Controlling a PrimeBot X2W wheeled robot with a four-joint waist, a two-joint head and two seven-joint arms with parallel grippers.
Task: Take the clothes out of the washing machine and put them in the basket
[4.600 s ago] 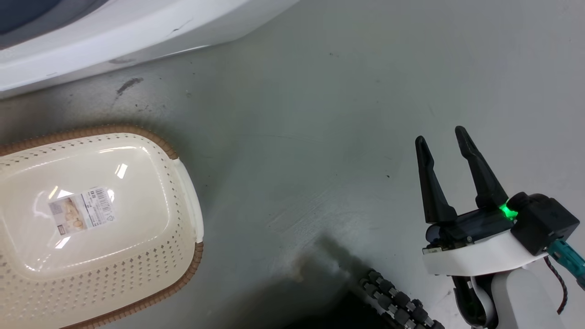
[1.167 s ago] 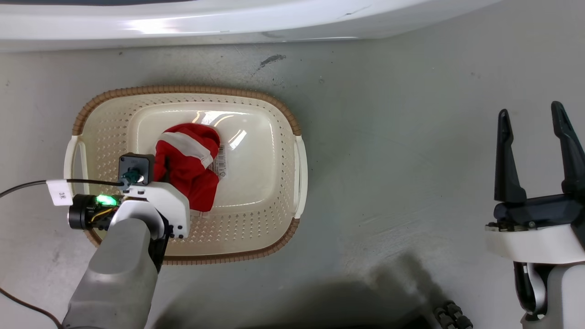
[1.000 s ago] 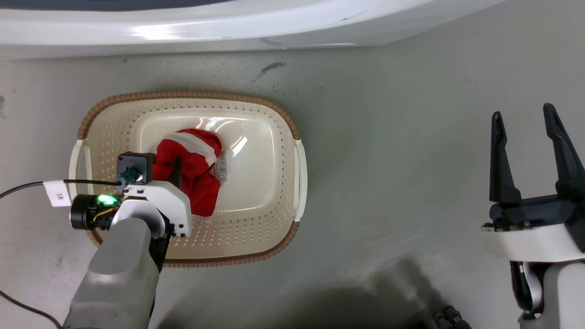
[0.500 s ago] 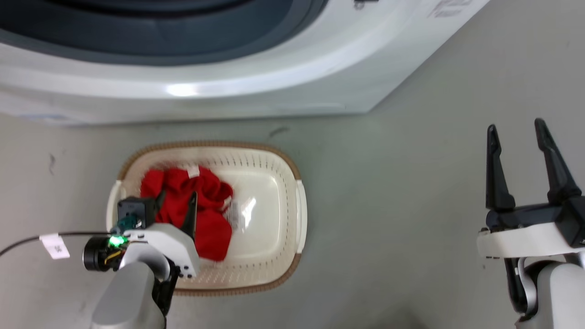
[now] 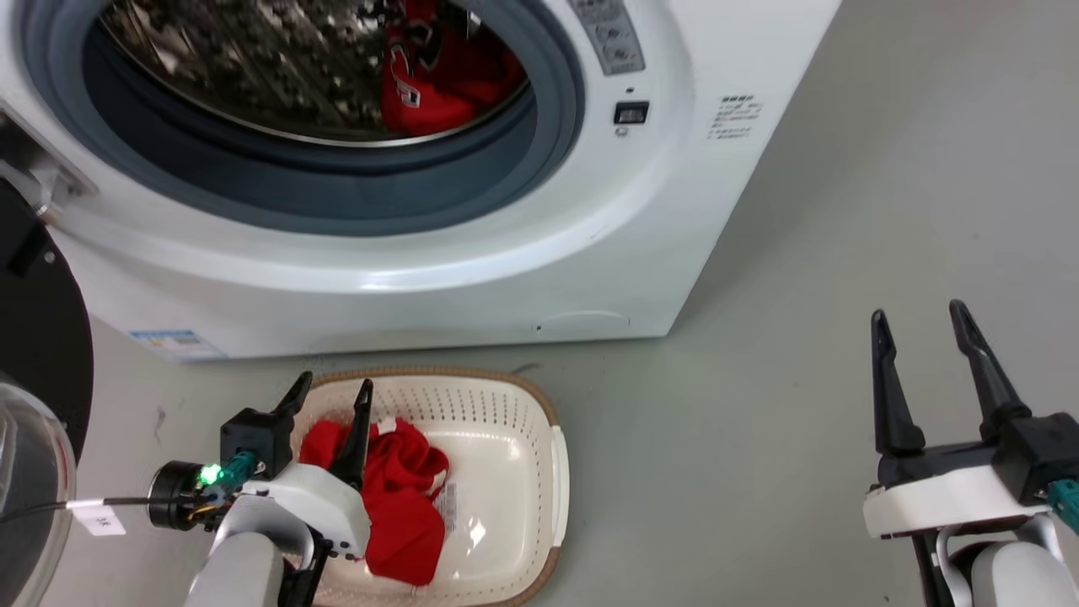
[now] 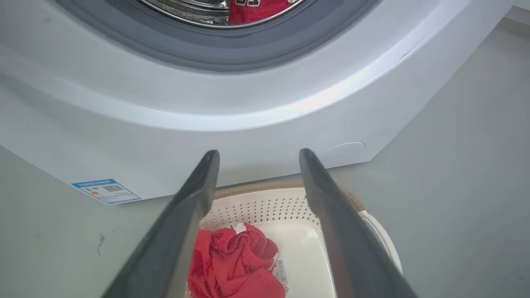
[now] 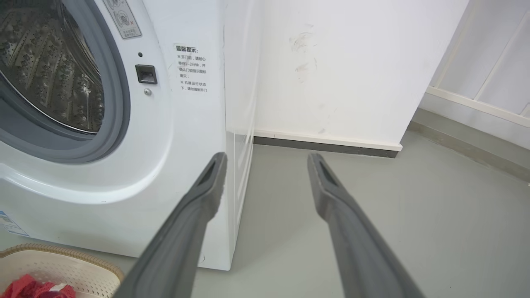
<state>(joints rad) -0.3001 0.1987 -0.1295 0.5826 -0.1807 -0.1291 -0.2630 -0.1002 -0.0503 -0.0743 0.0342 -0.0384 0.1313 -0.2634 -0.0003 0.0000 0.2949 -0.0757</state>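
The basket (image 5: 506,409) sits before the washing machine (image 5: 607,253).

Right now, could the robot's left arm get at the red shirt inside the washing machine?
Probably yes. The door is open and nothing blocks the porthole in front of the red garment. The left end effector is open and empty above the basket, so it would need to rise and reach in.

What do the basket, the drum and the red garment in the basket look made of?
Basket: glossy cream plastic, seemingly, with moulded holes and a woven-look brown rim. Drum: shiny perforated metal, probably steel. Garment: soft red cloth, crumpled in folds; fibre unclear.
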